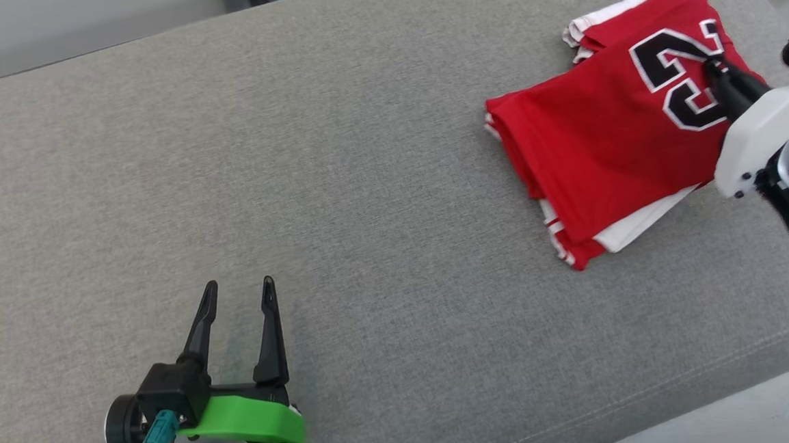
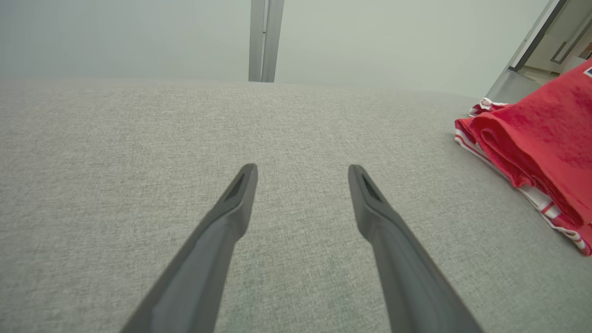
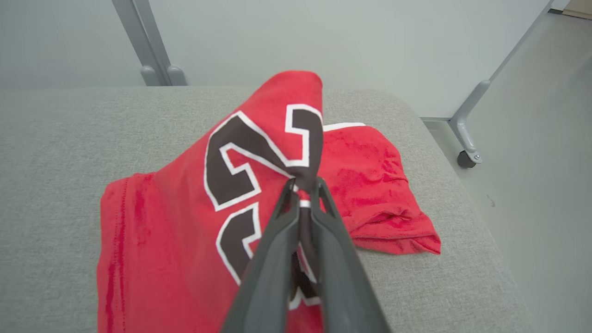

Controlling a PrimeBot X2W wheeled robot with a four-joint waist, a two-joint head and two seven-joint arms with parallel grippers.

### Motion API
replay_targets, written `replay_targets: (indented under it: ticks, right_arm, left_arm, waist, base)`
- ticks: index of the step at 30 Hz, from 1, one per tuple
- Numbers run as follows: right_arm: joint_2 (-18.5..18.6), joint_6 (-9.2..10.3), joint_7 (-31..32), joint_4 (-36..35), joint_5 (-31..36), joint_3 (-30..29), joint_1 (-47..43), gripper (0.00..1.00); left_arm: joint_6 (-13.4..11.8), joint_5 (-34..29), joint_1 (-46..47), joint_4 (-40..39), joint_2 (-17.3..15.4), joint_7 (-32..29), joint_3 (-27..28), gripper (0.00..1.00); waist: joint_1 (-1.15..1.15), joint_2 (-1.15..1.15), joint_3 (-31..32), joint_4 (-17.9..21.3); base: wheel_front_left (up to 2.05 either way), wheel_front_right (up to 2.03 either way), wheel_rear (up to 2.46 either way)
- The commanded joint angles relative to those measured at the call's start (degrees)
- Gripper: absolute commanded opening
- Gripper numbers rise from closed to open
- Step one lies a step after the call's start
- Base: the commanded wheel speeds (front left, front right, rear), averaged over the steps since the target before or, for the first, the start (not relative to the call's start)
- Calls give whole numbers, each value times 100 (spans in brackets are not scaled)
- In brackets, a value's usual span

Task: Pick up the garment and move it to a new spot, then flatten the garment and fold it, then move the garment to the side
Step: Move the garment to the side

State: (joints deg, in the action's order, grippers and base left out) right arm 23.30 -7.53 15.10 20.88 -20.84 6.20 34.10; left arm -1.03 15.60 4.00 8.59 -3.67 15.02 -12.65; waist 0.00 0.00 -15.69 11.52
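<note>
Near the far right corner of the grey cushion (image 1: 337, 184) the folded red jersey (image 1: 602, 147) lies with its top layer pinched in the closed right pincer (image 1: 715, 63), likely to drag it aside, while the left pincer (image 1: 239, 286) hangs wide and empty by the near edge.

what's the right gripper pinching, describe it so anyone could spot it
Look to the right end of the wide grey cushion. A folded red jersey lies there, pinched by the right gripper. Its black, white-edged number and white trim set it apart.
</note>
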Motion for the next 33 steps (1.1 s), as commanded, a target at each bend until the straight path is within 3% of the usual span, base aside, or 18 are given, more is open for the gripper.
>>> replay_targets:
  ticks: [1, 18, 25, 26, 27, 28, 33]
  right_arm:
    - [156, 10, 60, -13, 86, -55, 135, 0]
    - [1473, 11, 682, 575, 729, -889, 848, 0]
    - [1505, 11, 385, 1158, 1273, -1553, 892, 0]
    - [1482, 11, 263, 1240, 1406, -1652, 909, 24]
    - [1446, 11, 168, 1304, 1488, -1715, 917, 58]
    - [1383, 11, 18, 1368, 1596, -1798, 952, 100]
    - [1096, 11, -507, 1594, 2050, -2055, 1034, 100]
  left_arm:
    - [-16, 49, -78, -13, 15, 15, -5, 100]
    - [3, 11, 33, -91, 69, 16, -114, 100]
    - [44, -72, 136, -118, 72, 17, -91, 100]
    - [41, -90, 158, -122, 73, 17, -91, 100]
    - [50, -97, 170, -127, 73, 17, -90, 100]
    - [52, -112, 173, -129, 73, 17, -86, 100]
    - [77, -187, 198, -117, 60, 17, -62, 100]
  waist:
    - [0, 0, 145, -352]
    - [0, 0, -193, -1211]
    - [0, 0, -493, -1391]
    - [0, 0, -536, -1410]
    - [0, 0, -569, -1421]
    - [0, 0, -607, -1427]
    - [0, 0, -709, -1388]
  base:
    - [0, 0, 0]
    - [0, 0, 0]
    - [0, 0, 0]
    - [0, 0, 0]
    - [0, 0, 0]
    - [0, 0, 0]
    - [0, 0, 0]
